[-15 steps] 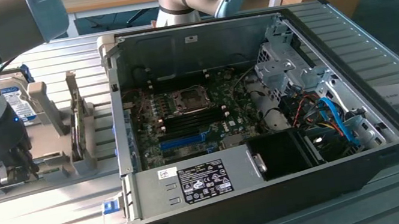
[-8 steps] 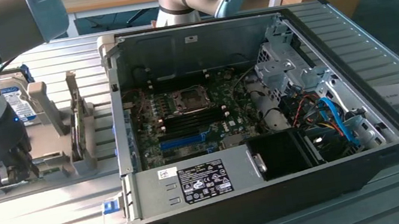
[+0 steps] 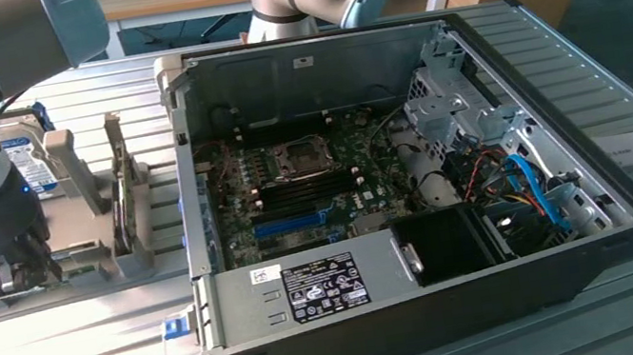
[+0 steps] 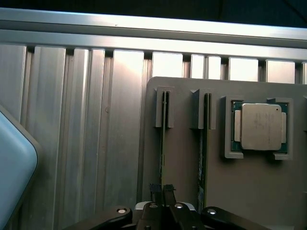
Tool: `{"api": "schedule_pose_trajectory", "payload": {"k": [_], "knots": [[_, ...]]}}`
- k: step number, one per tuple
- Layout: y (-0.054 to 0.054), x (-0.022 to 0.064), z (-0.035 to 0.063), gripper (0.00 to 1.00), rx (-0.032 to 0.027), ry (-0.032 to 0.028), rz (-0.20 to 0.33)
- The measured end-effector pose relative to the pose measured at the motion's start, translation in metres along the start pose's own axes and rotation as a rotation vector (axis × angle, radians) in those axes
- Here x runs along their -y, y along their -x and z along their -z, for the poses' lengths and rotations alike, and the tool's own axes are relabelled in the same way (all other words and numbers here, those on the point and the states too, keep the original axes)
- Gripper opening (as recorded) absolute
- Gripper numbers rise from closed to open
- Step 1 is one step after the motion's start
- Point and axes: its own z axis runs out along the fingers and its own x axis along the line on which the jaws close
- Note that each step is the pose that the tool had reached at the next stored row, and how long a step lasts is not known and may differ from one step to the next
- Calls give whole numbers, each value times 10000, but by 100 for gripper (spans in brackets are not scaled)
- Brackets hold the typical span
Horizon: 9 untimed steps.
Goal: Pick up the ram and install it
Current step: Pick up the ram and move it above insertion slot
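End effector (image 4: 162, 190) pinched shut on top edge of ram (image 4: 163, 129), which stands on edge in grey holder (image 4: 184, 163) on worktop (image 4: 96, 124), at exterior view's left of PC case (image 3: 274, 78). Likely light, stiff, thin, fragile. Best gripped by board edges mid-length, off the chips.

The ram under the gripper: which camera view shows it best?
The wrist view: the ram stands edge-on in a slot of the grey holder, with the gripper closed on its edge. In the exterior view the gripper sits low at the holder and the ram is largely hidden.
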Motion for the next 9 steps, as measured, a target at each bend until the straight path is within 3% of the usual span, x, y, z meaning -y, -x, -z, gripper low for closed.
{"api": "schedule_pose_trajectory", "payload": {"k": [9], "knots": [[2,-4,80,12,0,0,0]]}}
